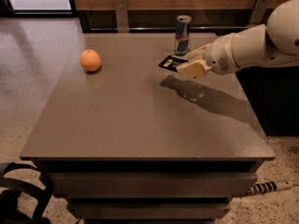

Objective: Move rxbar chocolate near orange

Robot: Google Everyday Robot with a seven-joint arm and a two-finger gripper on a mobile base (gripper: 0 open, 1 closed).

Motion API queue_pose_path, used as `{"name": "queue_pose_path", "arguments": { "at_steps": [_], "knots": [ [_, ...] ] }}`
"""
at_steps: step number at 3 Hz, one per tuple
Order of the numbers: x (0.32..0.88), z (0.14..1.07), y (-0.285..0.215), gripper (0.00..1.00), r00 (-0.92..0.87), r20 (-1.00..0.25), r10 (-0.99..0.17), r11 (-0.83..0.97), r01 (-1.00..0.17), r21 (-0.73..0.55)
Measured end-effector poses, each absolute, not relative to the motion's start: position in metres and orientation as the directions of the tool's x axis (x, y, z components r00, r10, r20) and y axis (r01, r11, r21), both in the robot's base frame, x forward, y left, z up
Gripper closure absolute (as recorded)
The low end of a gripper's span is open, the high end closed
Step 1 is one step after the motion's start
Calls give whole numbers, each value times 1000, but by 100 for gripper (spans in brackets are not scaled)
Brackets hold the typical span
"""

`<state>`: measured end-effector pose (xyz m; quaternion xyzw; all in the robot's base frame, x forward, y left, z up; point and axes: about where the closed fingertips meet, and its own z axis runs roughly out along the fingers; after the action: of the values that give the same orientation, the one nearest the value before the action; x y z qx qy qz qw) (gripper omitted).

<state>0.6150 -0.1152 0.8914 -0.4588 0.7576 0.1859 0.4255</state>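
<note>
The orange (90, 60) sits on the grey table (140, 120) at its far left. My gripper (183, 64) reaches in from the right on a white arm and is shut on the rxbar chocolate (170, 62), a flat black bar with small white markings. The bar sticks out to the left of the fingers and hangs above the table, casting a shadow below. It is well to the right of the orange, just in front of the can.
A blue-and-silver drink can (182, 34) stands upright at the table's far edge, right behind the gripper. A wooden wall with metal brackets runs behind the table. A black bag strap lies on the floor at lower left, a cable at lower right.
</note>
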Motion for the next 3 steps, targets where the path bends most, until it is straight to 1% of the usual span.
{"name": "queue_pose_path", "arguments": {
  "at_steps": [1, 3],
  "knots": [
    [598, 898, -66, 100, -211, -769, -604, 482, -865, -141],
    [615, 901, -15, 100, -209, -695, -687, 441, -881, -171]
  ]
}}
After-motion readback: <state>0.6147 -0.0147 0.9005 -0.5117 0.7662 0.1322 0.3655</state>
